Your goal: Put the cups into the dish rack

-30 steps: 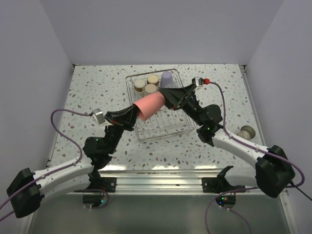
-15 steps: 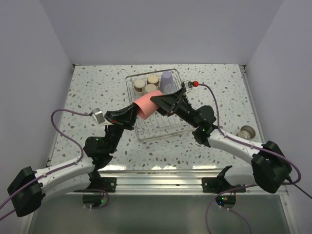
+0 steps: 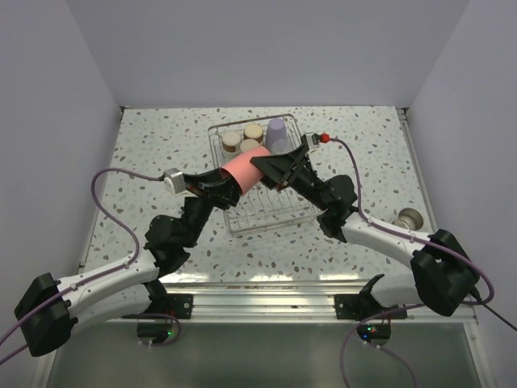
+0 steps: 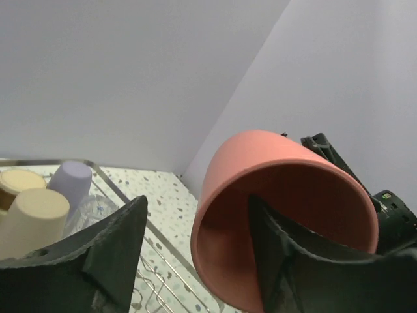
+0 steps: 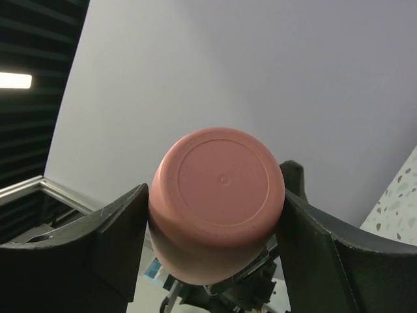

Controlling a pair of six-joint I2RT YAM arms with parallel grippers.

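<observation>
A salmon-pink cup (image 3: 245, 171) hangs on its side above the wire dish rack (image 3: 234, 223), mouth toward the left arm. My right gripper (image 3: 272, 168) is shut on its base end; in the right wrist view the cup (image 5: 218, 195) touches both fingers of that gripper (image 5: 214, 192). My left gripper (image 3: 216, 184) is open: in its wrist view one finger sits inside the cup (image 4: 260, 147) and the other stands well clear of the rim, the gripper (image 4: 195, 203) loose around the wall. A lavender cup (image 3: 277, 132) and three tan-topped cups (image 3: 250, 146) stand upside down in the rack's far end.
A steel cup with a tan base (image 3: 409, 217) lies on the speckled table at the far right, beside the right arm. White walls close the table in on three sides. The rack's wires (image 4: 163, 274) run under the left wrist, with the lavender cup (image 4: 78, 179) behind.
The right gripper came left and closed on the pink cup's base. The left gripper, which had been shut on the cup's rim, has opened and its wrist has shifted slightly to the right.
</observation>
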